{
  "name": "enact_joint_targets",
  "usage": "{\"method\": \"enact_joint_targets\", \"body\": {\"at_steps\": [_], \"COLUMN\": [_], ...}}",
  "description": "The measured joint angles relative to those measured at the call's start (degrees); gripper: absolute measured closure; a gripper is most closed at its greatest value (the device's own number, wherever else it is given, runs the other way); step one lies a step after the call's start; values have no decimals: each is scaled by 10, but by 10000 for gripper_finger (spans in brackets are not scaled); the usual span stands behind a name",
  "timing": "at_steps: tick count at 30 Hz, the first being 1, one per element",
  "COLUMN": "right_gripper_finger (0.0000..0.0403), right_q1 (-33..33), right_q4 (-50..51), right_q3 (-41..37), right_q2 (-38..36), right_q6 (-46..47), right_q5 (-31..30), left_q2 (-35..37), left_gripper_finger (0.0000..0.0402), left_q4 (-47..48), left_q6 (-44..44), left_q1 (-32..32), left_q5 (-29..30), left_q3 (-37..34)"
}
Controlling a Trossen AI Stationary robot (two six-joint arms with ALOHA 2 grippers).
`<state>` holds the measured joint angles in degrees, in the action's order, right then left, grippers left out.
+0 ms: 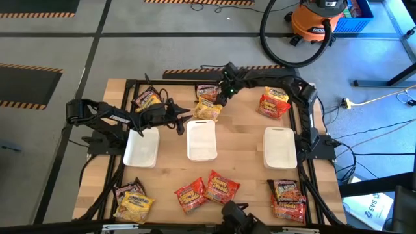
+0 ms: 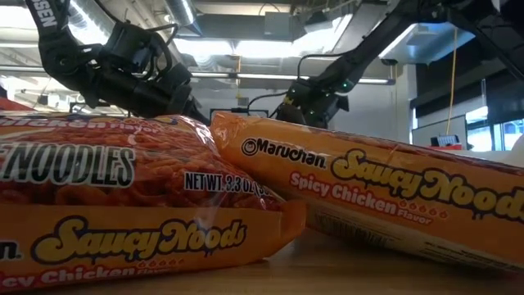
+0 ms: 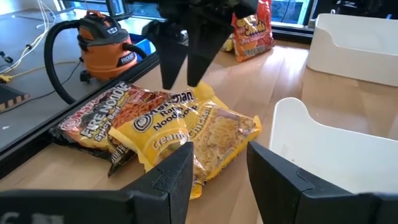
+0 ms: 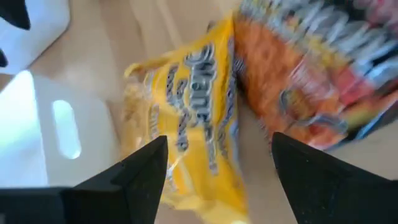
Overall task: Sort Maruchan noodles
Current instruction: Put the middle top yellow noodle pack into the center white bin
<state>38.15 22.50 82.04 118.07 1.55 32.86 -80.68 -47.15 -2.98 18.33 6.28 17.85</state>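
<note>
On the wooden worktop (image 1: 240, 166) three white trays lie in a row across the middle: the left tray (image 1: 142, 147), the centre tray (image 1: 201, 140) and the right tray (image 1: 279, 147), with bare wood between them. The Maruchan noodles sit in clusters around the rim: a yellow packet (image 1: 208, 110) and a dark packet (image 1: 207, 92) at 12 o'clock, a dark packet (image 1: 145, 99) and a yellow packet at 11, a red-and-yellow pair (image 1: 273, 103) at 1, two red-orange packets (image 1: 207, 189) at 6, a pair (image 1: 133, 200) at 7 and a stack (image 1: 287, 198) at 5, close to the worktop's edges. The right hand (image 1: 220, 99) hangs over the 12 o'clock cluster, fingers spread wide and empty, the yellow packet (image 4: 193, 134) directly below them. The left hand (image 1: 184, 119) hovers between the left and centre trays, fingers partly apart, holding nothing, pointed at the same yellow packet (image 3: 199, 134).
</note>
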Motion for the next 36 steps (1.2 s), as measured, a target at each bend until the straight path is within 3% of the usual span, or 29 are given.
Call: {"method": "enact_joint_targets", "body": {"at_steps": [11, 17, 31, 36], "right_gripper_finger": [122, 136, 229, 296], "right_q1": [-21, -33, -63, -63], "right_q4": [-19, 19, 10, 11], "right_q3": [9, 9, 10, 10], "right_q2": [32, 31, 55, 55], "right_q6": [37, 38, 29, 22], "right_q5": [18, 40, 33, 42], "left_q2": [0, 0, 0, 0], "left_gripper_finger": [258, 258, 258, 258], "left_q4": [0, 0, 0, 0], "left_q6": [0, 0, 0, 0], "left_q1": [0, 0, 0, 0], "left_q5": [0, -2, -2, 0], "left_q3": [0, 0, 0, 0]}}
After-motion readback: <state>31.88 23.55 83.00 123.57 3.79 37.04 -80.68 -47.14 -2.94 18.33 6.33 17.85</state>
